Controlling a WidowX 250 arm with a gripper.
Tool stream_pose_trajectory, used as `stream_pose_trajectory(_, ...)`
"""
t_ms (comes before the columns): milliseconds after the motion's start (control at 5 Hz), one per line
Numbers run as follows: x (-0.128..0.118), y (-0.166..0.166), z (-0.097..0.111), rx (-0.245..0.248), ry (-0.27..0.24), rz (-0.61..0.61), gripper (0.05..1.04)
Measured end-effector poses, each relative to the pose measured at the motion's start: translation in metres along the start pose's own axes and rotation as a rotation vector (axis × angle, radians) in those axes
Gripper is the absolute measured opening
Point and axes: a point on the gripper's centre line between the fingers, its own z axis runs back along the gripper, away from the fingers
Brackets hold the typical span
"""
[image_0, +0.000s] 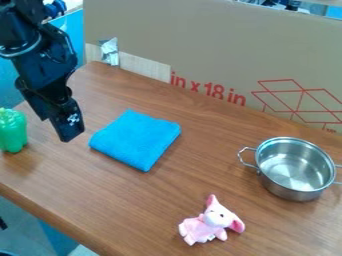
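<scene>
Camera view: a folded blue cloth (136, 139) is seen lying flat on the wooden tabletop (127, 205), just beside the black hand (69, 136). By its look, the cloth would be judged light, soft and not fragile, with little slip to be expected; its folded layers may spread if only the top one is pinched. The hold is best taken at a folded edge or a thick corner, with all layers gathered. The black arm (45, 67) is brought in from the upper left, and the hand is angled downward, between the cloth and a green pepper-shaped object (12, 131). Whether the hand is apart or together cannot be told from this angle. Farther off, a metal pot (288, 188) is placed at the right, and a pink soft toy (208, 225) is set nearer the front.
</scene>
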Motion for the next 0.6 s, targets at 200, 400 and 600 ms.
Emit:
stream_pose_trajectory(200, -0.003, 0.000, -0.004, -0.010, 0.017, 0.002, 1.001)
stream_pose_trajectory(400, -0.014, 0.016, 0.004, 0.006, 0.042, 0.023, 1.001)
stream_pose_trajectory(600, -0.024, 0.028, 0.008, 0.016, 0.047, 0.039, 1.001)
